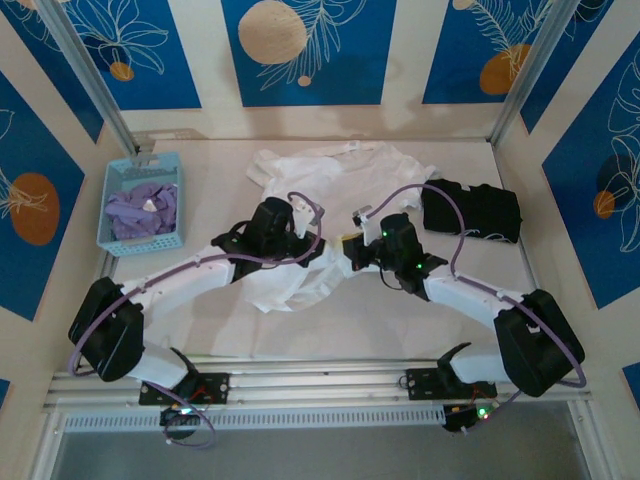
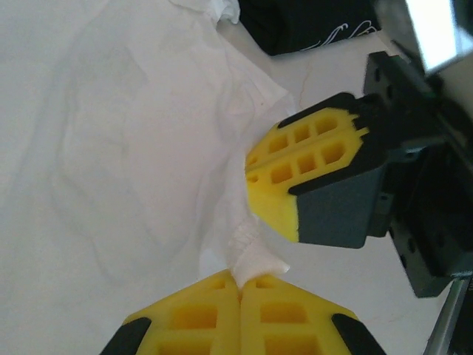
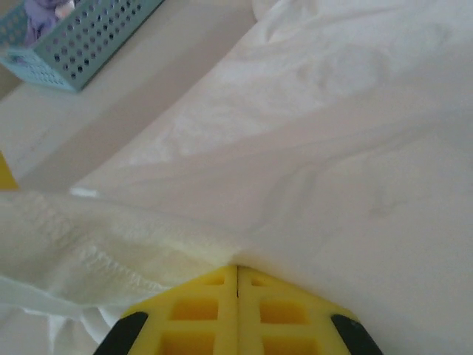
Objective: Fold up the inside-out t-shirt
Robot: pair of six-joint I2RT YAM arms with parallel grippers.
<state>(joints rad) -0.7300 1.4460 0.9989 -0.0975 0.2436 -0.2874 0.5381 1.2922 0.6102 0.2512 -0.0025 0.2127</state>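
t-shirt point(image 1: 335, 168) rumpled toward 12 o'clock, no fold done | left end effector point(image 2: 240, 281) grasping its cloth | right end effector point(image 3: 236, 271) likewise

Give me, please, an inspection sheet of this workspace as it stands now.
Surface: pale table, dry, nothing spilled.
Job's things: white t-shirt lies crumpled at the centre, not yet folded.
Clutter: blue basket at far left holding a lavender garment; black garment at right.
Claws: left claw shut on the t-shirt; right claw shut on it too.
Cables: purple cables loop along both arms.
Surroundings: blue and cream panels.
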